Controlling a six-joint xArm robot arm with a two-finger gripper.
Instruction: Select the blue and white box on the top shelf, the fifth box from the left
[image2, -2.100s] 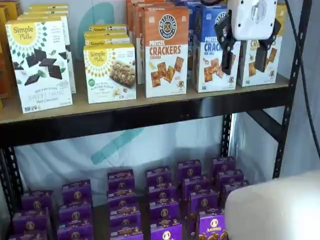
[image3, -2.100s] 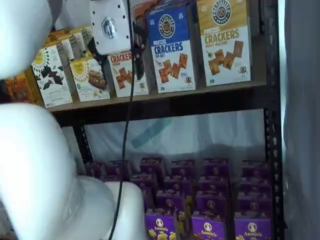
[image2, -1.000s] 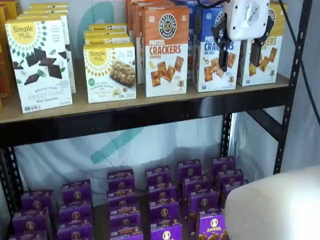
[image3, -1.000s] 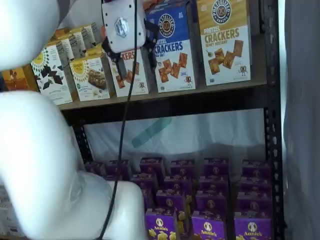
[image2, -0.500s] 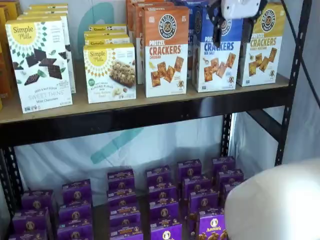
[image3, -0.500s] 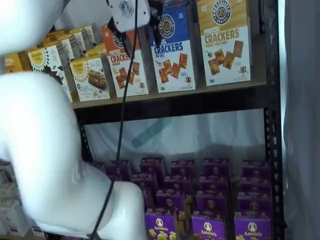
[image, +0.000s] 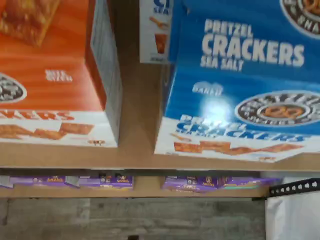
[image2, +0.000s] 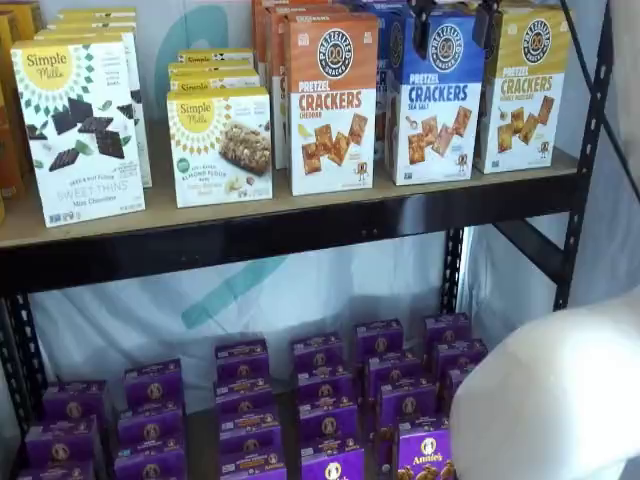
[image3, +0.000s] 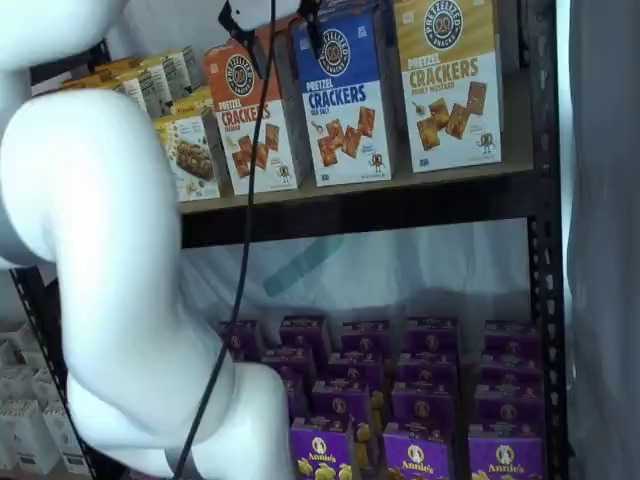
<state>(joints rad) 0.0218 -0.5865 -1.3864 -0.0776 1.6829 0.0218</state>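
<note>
The blue and white box (image2: 432, 95) stands upright on the top shelf (image2: 300, 228), between an orange-topped carton and a yellow-topped one; it also shows in a shelf view as the blue and white box (image3: 345, 100) on the top shelf (image3: 400, 200). In the wrist view the blue and white box (image: 235, 75) is seen close, from above and in front. My gripper (image2: 453, 22) hangs from the picture's upper edge, open, one black finger before each upper corner of the box. In a shelf view the gripper (image3: 277, 25) shows only as two dark fingertips. Whether they touch the box I cannot tell.
Orange Cheddar carton (image2: 332, 100) stands left of the target, yellow carton (image2: 522, 85) right of it. Simple Mills boxes (image2: 78, 125) fill the shelf's left. Purple boxes (image2: 330, 400) line the lower shelf. My white arm (image3: 110, 250) fills the foreground, cable (image3: 245, 220) hanging. A black upright (image2: 585, 170) bounds the right.
The gripper has risen from in front of the box's middle to its top; its white body has left one shelf view and nearly left the other. The arm's white bulk has shifted.
</note>
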